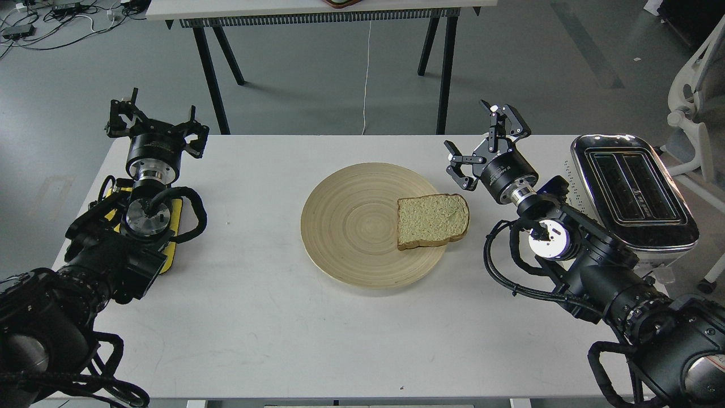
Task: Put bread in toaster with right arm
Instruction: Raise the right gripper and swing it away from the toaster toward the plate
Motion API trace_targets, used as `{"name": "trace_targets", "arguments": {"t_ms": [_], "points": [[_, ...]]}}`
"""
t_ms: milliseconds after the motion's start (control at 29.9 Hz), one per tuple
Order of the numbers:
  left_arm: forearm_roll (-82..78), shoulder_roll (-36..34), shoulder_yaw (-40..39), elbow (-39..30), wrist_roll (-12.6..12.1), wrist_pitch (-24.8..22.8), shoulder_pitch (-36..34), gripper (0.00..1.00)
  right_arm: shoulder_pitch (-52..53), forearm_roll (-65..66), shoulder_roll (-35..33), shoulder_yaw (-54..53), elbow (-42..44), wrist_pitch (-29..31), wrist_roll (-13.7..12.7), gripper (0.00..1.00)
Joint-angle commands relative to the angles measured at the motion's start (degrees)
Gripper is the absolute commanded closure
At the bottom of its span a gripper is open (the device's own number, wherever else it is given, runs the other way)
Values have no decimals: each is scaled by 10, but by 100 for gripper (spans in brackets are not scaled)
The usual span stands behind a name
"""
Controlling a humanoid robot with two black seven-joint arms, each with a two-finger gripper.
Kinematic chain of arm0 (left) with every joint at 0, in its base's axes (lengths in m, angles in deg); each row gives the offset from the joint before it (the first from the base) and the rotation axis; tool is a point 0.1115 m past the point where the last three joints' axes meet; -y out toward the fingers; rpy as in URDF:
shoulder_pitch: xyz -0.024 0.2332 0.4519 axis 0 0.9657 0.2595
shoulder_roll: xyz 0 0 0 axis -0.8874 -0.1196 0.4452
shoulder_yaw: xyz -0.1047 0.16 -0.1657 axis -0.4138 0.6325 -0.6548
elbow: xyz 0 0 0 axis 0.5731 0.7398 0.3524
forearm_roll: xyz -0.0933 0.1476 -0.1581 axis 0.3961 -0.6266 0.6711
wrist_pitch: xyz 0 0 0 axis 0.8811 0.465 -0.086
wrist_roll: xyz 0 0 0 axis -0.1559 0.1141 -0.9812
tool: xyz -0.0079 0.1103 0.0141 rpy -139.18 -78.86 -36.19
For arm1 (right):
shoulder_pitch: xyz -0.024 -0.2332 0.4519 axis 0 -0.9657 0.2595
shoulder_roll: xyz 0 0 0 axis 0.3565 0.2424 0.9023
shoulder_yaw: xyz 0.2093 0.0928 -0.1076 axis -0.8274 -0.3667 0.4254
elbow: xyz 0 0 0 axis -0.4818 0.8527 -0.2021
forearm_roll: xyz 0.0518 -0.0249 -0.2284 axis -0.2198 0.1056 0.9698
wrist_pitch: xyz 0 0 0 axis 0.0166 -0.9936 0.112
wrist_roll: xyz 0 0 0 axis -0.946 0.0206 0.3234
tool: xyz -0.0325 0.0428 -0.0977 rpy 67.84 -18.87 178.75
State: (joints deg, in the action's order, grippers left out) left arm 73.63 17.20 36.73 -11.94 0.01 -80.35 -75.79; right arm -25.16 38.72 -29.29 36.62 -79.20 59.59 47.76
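Observation:
The bread [432,220], a pale speckled slice with a brown crust, lies flat on the right part of a round wooden plate [351,226]. The toaster [631,190], cream-white with a chrome top and two dark slots, stands at the table's right edge. My right gripper [478,141] hovers open just right of and behind the bread, between it and the toaster, with nothing between its fingers. At the far left corner of the table my left gripper [154,122] is open and holds nothing.
The white table [272,317] carries only the plate, the toaster, my arms and a yellow object partly hidden under my left arm. A second table [317,11] on black legs stands behind it. A white chair [694,107] is beyond the toaster at the right.

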Motion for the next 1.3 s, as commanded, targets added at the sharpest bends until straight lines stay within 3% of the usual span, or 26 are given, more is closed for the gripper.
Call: {"name": "trace_targets", "arguments": {"t_ms": [0,736,1271], "points": [[0,0,0,0,-2,0,0,0,-1,0,-1,0,1,0,0,1],[0,0,0,0,0,0,0,0,17,2,-29,4,-2,0,-3,1],[0,0,0,0,0,0,0,0,85,9,-79,122,-2,0,-3,1]]}}
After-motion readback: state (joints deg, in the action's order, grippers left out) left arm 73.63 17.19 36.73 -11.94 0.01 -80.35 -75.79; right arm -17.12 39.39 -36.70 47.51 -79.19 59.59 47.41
